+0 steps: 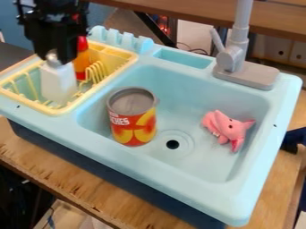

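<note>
The black arm comes in at the far left, its gripper hanging straight down at the top of a white bottle in the yellow rack; I cannot tell whether it is open or shut. In the blue sink, right of the rack, a can bears pale lettering over pictured fruit.

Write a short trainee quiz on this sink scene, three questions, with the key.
1. Multiple choice: What is in the sink with the can?
a) spoon
b) pink toy
c) cup

2. True or false: The can lies on its side.

3. Fill in the blank: The claw is at the top of the white bottle, which is in the yellow ____.

Key: 1. b; 2. false, it stands upright; 3. rack.
</note>
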Tool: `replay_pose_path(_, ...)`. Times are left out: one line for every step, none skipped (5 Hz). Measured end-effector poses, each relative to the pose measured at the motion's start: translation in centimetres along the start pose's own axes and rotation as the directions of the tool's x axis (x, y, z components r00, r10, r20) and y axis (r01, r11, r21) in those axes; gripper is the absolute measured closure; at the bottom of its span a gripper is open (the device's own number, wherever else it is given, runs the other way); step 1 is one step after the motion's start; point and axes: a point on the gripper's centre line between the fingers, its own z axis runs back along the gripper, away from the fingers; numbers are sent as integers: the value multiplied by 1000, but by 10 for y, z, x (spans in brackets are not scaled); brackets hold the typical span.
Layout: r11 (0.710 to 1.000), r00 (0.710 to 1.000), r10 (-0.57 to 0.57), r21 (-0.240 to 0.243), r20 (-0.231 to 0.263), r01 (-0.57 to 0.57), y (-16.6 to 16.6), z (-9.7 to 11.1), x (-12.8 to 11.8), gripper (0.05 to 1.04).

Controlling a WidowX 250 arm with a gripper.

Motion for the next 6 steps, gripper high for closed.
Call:
replay_pose_path(999, 999, 36, -18, -12, -36, 18, -8, 1, 593)
replay_pose_path(999, 999, 41, -34, -25, -42, 25, -13, 4, 593)
replay_pose_path(998, 999, 35, -45, -33, -37, 24, -15, 4, 593)
replay_pose_path(995, 997, 64, -72, -48, -67, 27, -17, 2, 518)
replay_pose_path(992, 995, 83, -88, -63, -88, 32, -18, -3, 207)
replay_pose_path(991, 991, 103, -78, -82, -110, 33, -15, -5, 75)
